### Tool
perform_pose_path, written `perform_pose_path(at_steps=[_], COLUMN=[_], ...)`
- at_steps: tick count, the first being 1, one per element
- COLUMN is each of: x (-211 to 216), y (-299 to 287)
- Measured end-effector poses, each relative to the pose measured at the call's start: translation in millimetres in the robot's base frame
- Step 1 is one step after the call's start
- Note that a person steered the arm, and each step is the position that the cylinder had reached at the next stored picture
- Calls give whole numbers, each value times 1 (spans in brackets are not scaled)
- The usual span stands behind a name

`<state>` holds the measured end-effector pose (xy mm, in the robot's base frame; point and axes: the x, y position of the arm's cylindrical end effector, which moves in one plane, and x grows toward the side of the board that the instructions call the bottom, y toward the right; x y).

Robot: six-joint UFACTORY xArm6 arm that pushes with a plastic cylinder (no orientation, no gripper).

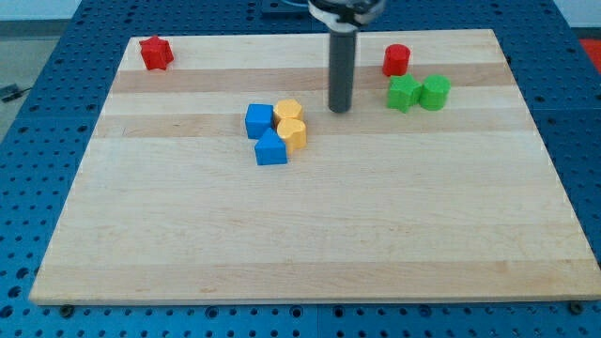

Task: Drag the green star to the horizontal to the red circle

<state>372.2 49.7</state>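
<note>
Counting eight blocks, we find two red, two green, two blue, two yellow. The green star sits just below the red circle — touching the green cylinder. Our tip — a bare rod, no fingers — stands left of the star, apart.

Legible text, labels, brands, numbers, signs — none; no surface in the camera view carries readable lettering or marks.

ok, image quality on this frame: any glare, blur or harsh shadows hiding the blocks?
Camera view: lighting is even and soft, with no glare on the wooden board. My tip casts only a faint shadow. Block edges look slightly soft, so the green star reads less crisply than the red circle. The board's sides taper toward the view's top, from perspective.
</note>
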Motion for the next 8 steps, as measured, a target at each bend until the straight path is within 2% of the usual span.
perform_pose_path(at_steps=[1,2,3,4,6,8], x=[44,64,57,29,-24,-47], y=[51,110,137,139,93,31])
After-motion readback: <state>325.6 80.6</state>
